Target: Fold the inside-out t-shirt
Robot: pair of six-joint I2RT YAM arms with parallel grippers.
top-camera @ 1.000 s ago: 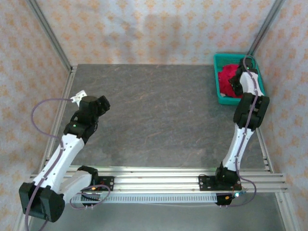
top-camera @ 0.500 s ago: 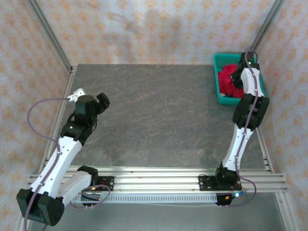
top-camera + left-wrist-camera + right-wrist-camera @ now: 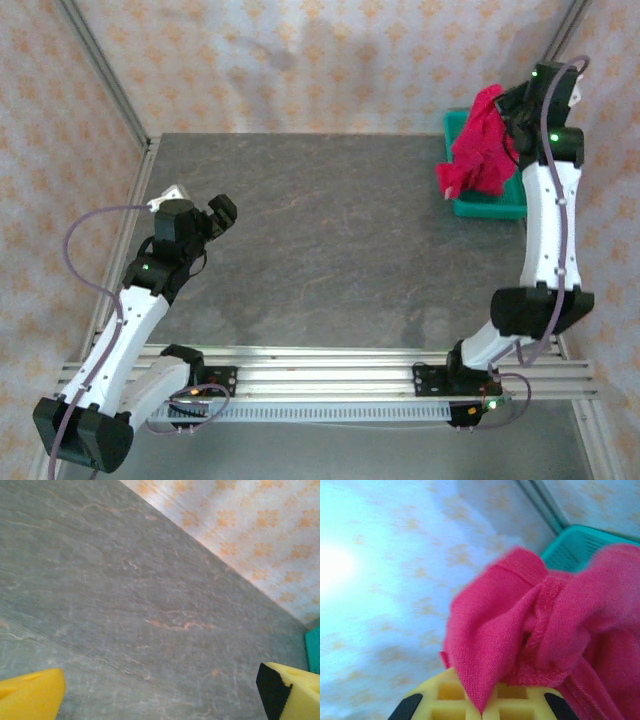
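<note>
Upper right: your right gripper (image 3: 508,108) clenches the red t-shirt (image 3: 478,150), bunched above the teal basket (image 3: 488,207). Centre left: your left gripper (image 3: 220,212) stands spread, empty.

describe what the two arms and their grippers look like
Both the left arm and right arm have white links joined by chunky black joints, each with a small green light. A thin purple-grey cable loops along each. The left gripper has yellow foam-like fingers, one with a black toothed edge; the right gripper has yellow fingers with a waffle grid.
</note>
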